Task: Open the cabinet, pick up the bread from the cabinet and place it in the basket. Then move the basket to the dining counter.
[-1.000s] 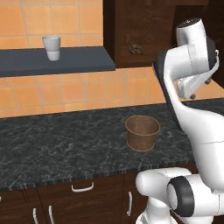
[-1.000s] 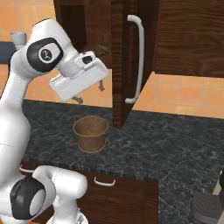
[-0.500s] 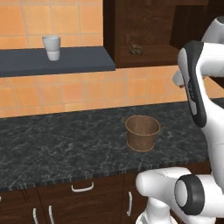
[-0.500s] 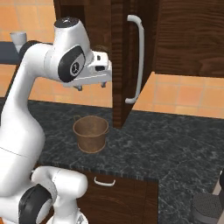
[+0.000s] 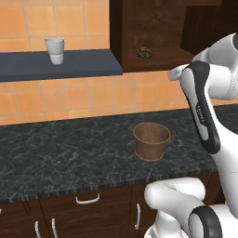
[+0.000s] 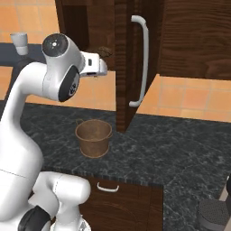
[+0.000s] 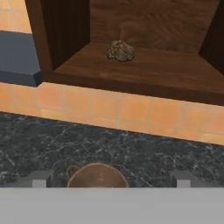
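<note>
The cabinet (image 5: 153,28) stands open, its door (image 6: 122,67) with the long silver handle (image 6: 140,58) swung out toward me. The bread (image 7: 121,51), a small brown lump, lies on the cabinet's bottom shelf, also seen as the bread (image 5: 144,52) and the bread (image 6: 104,50). The woven basket (image 5: 151,141) sits upright on the black counter below the cabinet, also the basket (image 6: 93,137). My gripper (image 7: 111,179) is open with nothing between its fingertips (image 7: 39,179). It hovers above the basket's rim (image 7: 97,171), facing the bread from a distance. The dining counter is out of view.
A white cup (image 5: 55,50) stands on a dark wall shelf (image 5: 60,65) left of the cabinet. The black speckled counter (image 5: 69,158) stretches to both sides of the basket. The open door hangs right of the basket. Low drawers (image 6: 108,187) lie below.
The arm has swung round and lifted the hand from a downward tilt over the basket to face the open cabinet. The jaws stayed wide apart.
</note>
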